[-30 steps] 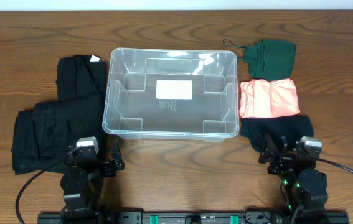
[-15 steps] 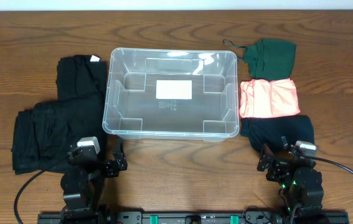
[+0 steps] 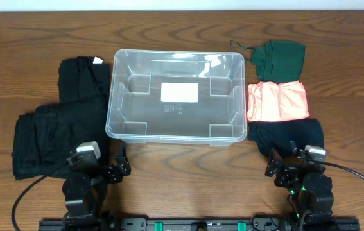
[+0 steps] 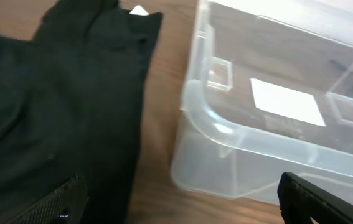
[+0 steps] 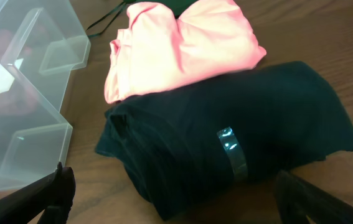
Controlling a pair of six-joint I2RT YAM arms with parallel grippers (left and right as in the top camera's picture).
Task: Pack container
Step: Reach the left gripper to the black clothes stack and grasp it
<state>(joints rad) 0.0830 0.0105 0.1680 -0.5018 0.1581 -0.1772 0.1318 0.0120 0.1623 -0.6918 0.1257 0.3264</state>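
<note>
The clear plastic container stands empty at the table's middle, a white label on its base; it also shows in the left wrist view and the right wrist view. Black folded clothes lie to its left. To its right lie a dark green garment, a pink garment and a dark navy folded garment, the navy one close in the right wrist view. My left gripper is open and empty near the front edge. My right gripper is open and empty just before the navy garment.
The wooden table extends round the container. The black clothes fill the left of the left wrist view. The pink garment sits behind the navy one in the right wrist view.
The left wrist has barely moved. The right gripper has settled a little lower than a second ago. Nothing was taken hold of.
</note>
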